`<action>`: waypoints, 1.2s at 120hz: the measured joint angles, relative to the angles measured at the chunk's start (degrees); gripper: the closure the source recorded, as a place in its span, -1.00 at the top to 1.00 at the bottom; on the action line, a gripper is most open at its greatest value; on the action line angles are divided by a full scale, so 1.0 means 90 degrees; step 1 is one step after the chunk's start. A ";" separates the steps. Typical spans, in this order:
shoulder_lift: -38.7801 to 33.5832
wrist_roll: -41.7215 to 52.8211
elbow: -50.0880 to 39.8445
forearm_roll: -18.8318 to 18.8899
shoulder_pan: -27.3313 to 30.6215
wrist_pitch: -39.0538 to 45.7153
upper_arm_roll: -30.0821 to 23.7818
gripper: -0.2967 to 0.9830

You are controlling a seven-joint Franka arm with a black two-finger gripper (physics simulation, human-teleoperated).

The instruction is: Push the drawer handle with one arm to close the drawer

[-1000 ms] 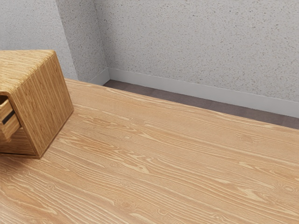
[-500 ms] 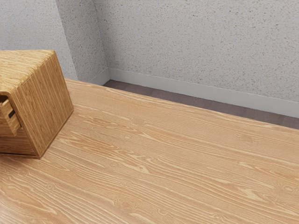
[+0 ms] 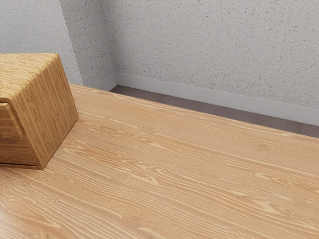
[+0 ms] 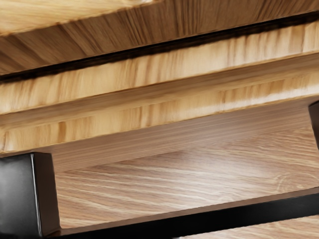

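Since the drawer (image 3: 9, 137), black handle (image 4: 209, 217) out front, sits nearly flush beneath the top front edge of the cabinet (image 3: 47, 109), only a last nudge may remain, though whether my gripper is clenched or released I can't tell.

Close to the jaws, the black handle (image 4: 224, 217) is cut by the wrist view's edges, and its bar covers a part of the table (image 4: 149, 191). Whether the jaws touch it, I cannot tell. Farther from the jaws than the handle, the drawer (image 4: 174, 62) and the cabinet (image 3: 47, 104) have blurred grain, and the dark gap (image 4: 159, 46) between them hides its depth. The exterior view's left edge cuts both.
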 joint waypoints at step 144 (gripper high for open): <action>0.0182 -0.0492 -0.0365 -0.2120 0.1783 -0.1063 -0.4653 0.10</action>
